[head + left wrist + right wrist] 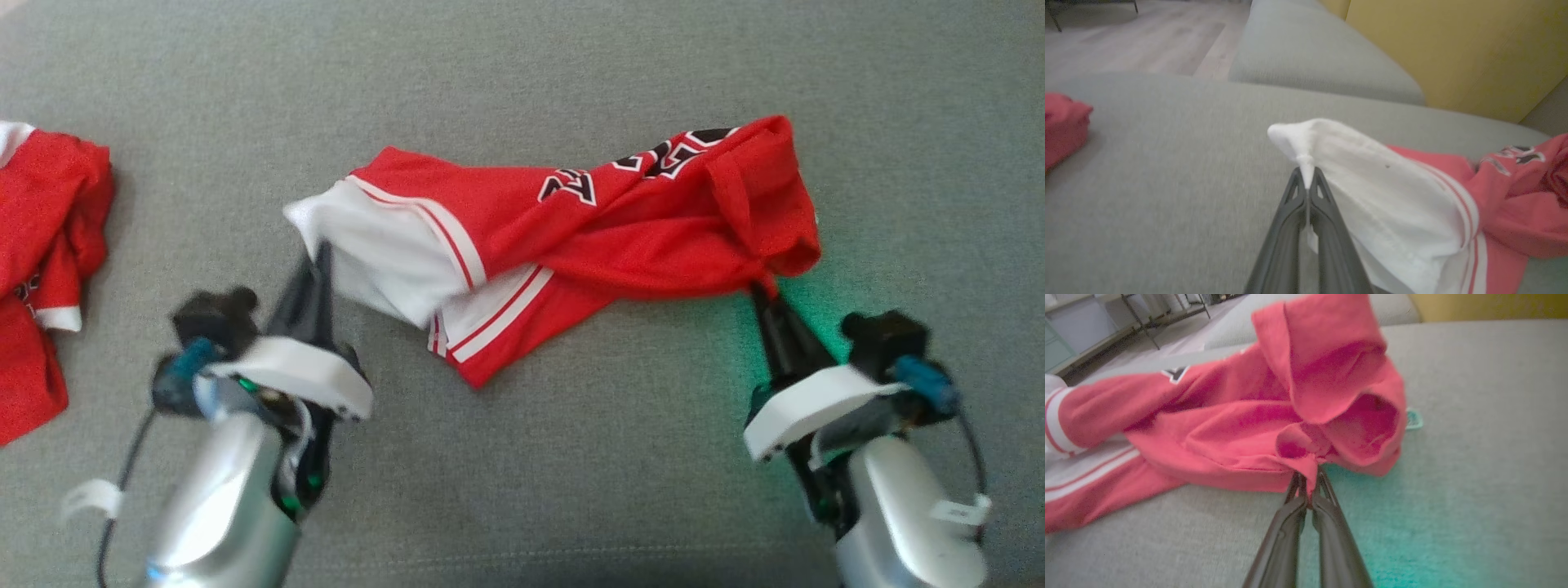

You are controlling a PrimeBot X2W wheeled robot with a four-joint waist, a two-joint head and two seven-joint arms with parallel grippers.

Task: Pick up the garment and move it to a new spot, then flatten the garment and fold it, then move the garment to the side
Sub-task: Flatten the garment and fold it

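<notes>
Garment (604, 220) w/ white corner in left gripper (322, 255), red edge in right gripper (756, 287)

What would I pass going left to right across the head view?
Red clothing pile → left gripper → garment, pinched at both ends → right gripper.

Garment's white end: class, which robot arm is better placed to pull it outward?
Probably left: left gripper is shut on the white corner of the garment; right gripper pinches its red end.
</notes>
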